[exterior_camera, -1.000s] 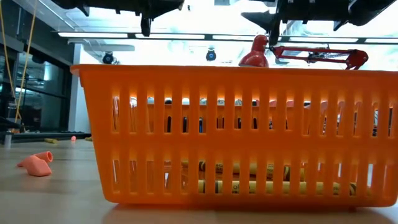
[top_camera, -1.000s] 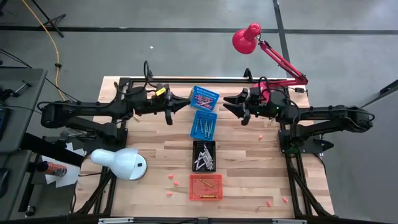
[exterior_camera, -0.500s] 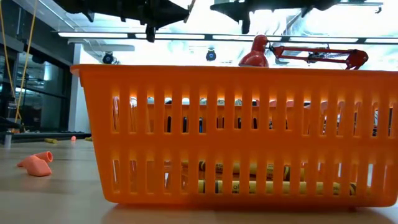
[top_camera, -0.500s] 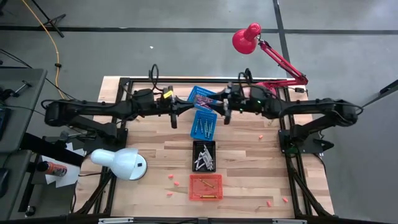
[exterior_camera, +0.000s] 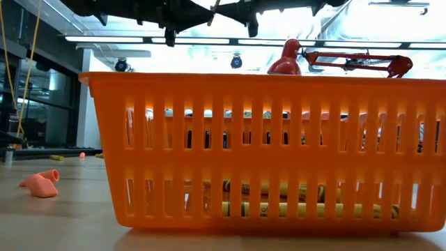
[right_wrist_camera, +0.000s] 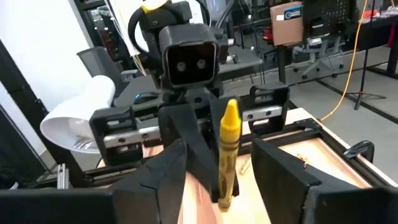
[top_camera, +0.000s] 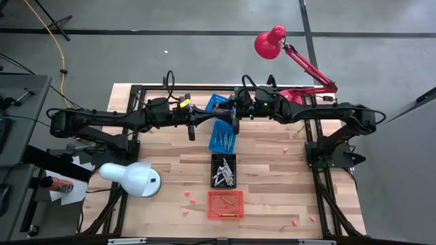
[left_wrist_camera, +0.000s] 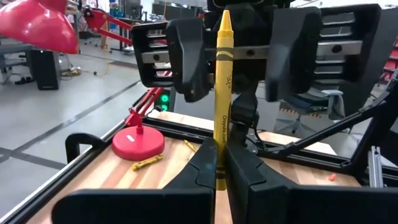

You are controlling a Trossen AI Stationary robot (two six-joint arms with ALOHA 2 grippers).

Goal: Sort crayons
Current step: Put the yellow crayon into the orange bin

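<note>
My left gripper [top_camera: 206,122] [left_wrist_camera: 221,163] is shut on a yellow crayon [left_wrist_camera: 222,93] [right_wrist_camera: 228,146], held high above the blue baskets [top_camera: 223,135]. My right gripper [top_camera: 230,118] [right_wrist_camera: 221,155] faces it from the table's right and is open. Its fingers [left_wrist_camera: 186,59] stand on either side of the crayon's upper half without touching it. More crayons lie in the blue baskets, the black basket [top_camera: 223,170] and the orange basket [top_camera: 225,204] [exterior_camera: 258,146]. My left gripper pinches the yellow crayon's blunt lower end [left_wrist_camera: 219,163] between its two fingers. The fingers come level from the table's left and lie across the crayon. The crayon stands roughly upright, pointed tip up, lifted clear of the table and baskets.
The baskets stand in a row down the table's middle. A white lamp [top_camera: 129,178] sits at the near left, a red lamp [top_camera: 271,42] with its base [left_wrist_camera: 138,143] at the far right. Small pink bits [top_camera: 193,201] lie near the orange basket and at the near right [top_camera: 295,222].
My right gripper has travelled toward the table's left, up to my left gripper, and its open fingers now stand around the crayon. The crayon stays in my left gripper, held in the air above the blue baskets.
</note>
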